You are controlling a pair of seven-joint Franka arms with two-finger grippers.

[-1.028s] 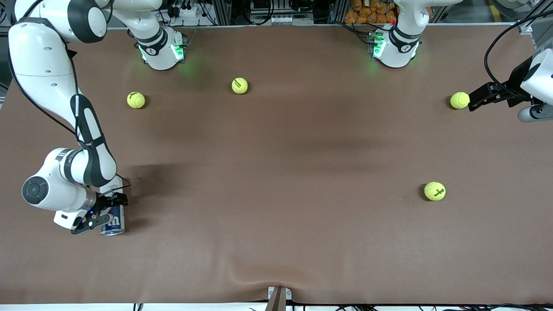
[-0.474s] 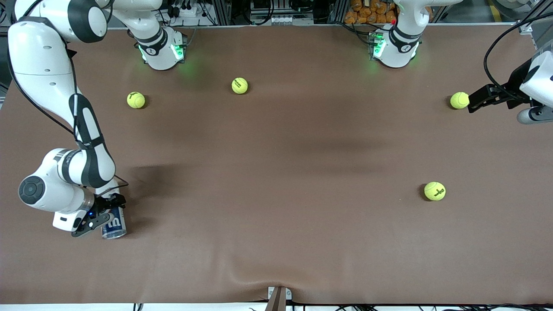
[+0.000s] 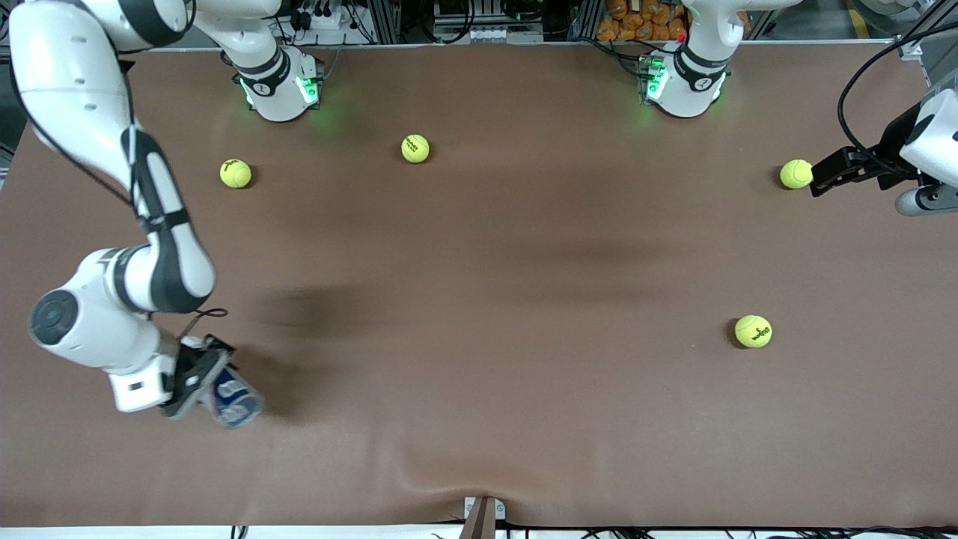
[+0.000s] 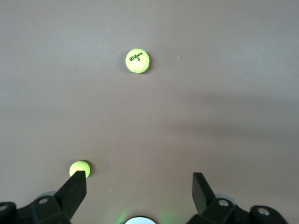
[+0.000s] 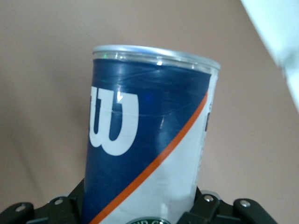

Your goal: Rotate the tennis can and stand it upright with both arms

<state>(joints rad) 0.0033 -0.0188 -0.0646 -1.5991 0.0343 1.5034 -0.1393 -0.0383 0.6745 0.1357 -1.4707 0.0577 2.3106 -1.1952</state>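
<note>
The tennis can [image 3: 233,400] has a navy-and-white label with a white "W" and a silvery rim. It is tilted in my right gripper [image 3: 203,378] near the right arm's end of the table, close to the front camera. In the right wrist view the can [image 5: 149,140] fills the space between the jaws of the right gripper [image 5: 140,212], rim pointing away from the wrist. My left gripper [image 3: 817,177] is open and empty at the left arm's end, beside a tennis ball [image 3: 795,174]. In the left wrist view the left gripper [image 4: 139,181] has its fingers wide apart.
Loose tennis balls lie on the brown table: two near the right arm's base [image 3: 236,173] [image 3: 415,148] and one nearer the front camera toward the left arm's end [image 3: 753,331]. The left wrist view shows two balls [image 4: 138,61] [image 4: 79,168].
My right gripper has swung the can from lying straight to a slant, its free end now pointing toward the left arm's end, with wrist and can shifted slightly that way. The left arm has barely moved.
</note>
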